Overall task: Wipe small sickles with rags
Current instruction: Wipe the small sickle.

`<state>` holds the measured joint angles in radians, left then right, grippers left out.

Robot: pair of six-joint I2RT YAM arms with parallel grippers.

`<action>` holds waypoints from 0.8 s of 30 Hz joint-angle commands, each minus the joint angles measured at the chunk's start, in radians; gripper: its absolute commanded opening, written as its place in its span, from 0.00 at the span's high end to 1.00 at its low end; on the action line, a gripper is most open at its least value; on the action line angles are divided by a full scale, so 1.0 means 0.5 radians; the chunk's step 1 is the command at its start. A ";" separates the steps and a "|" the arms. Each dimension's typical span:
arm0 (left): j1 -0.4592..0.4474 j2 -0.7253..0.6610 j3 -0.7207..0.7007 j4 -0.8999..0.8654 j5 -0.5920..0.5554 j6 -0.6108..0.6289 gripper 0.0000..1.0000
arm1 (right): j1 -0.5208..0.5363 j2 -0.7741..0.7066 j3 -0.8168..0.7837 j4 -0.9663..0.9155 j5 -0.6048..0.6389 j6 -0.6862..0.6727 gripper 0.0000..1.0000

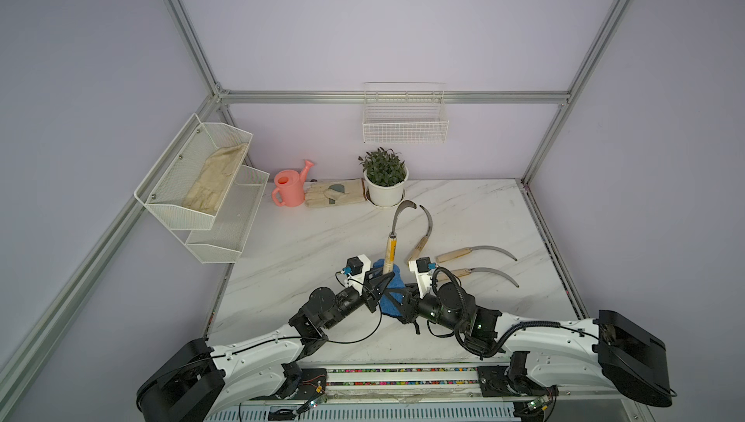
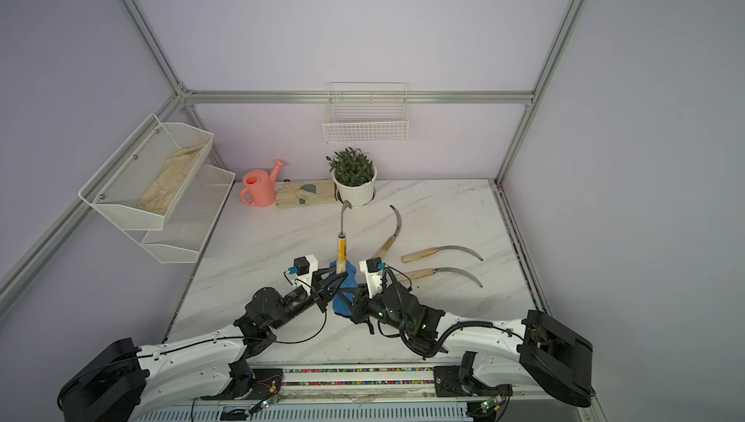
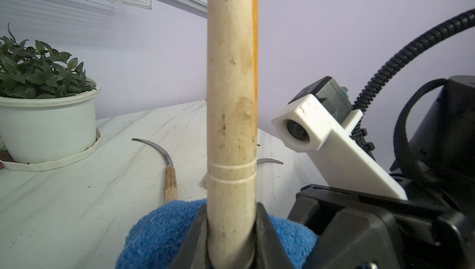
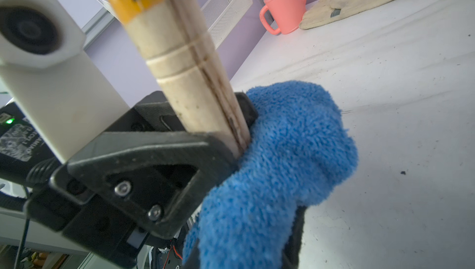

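Note:
My left gripper (image 1: 385, 277) (image 3: 231, 219) is shut on the pale wooden handle of one small sickle (image 1: 392, 246) (image 2: 342, 252) (image 3: 231, 100). It holds the sickle upright, with the curved dark blade at the top. My right gripper (image 1: 403, 299) (image 4: 244, 242) is shut on the blue fluffy rag (image 1: 393, 299) (image 2: 342, 299) (image 4: 282, 165). The rag is pressed against the low end of that handle, beside the left fingers (image 4: 154, 157), and it hides the right jaws. Three more small sickles (image 1: 423, 234) (image 1: 475, 252) (image 1: 479, 273) lie flat on the marble table to the right.
At the back of the table stand a potted plant (image 1: 385, 182), a pink watering can (image 1: 291, 188) and beige work gloves (image 1: 334, 193). A two-tier white mesh rack (image 1: 201, 182) hangs on the left wall. A white wire basket (image 1: 405, 117) hangs on the back wall.

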<state>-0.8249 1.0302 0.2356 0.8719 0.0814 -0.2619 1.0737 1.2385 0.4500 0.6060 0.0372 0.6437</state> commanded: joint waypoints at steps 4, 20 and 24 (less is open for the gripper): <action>0.010 0.017 -0.002 -0.071 0.012 0.057 1.00 | 0.040 0.146 0.188 0.229 -0.024 -0.043 1.00; 0.009 0.052 0.044 -0.168 -0.043 0.076 1.00 | -0.185 -0.341 -0.245 0.025 0.363 0.145 1.00; 0.009 0.136 0.088 -0.200 -0.010 0.088 1.00 | -0.202 -0.190 -0.200 0.051 0.333 0.127 1.00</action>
<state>-0.8230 1.0790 0.2363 0.7677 0.0711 -0.2417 0.9745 1.1057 0.3374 0.5869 0.1963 0.6952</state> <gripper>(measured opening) 0.232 0.196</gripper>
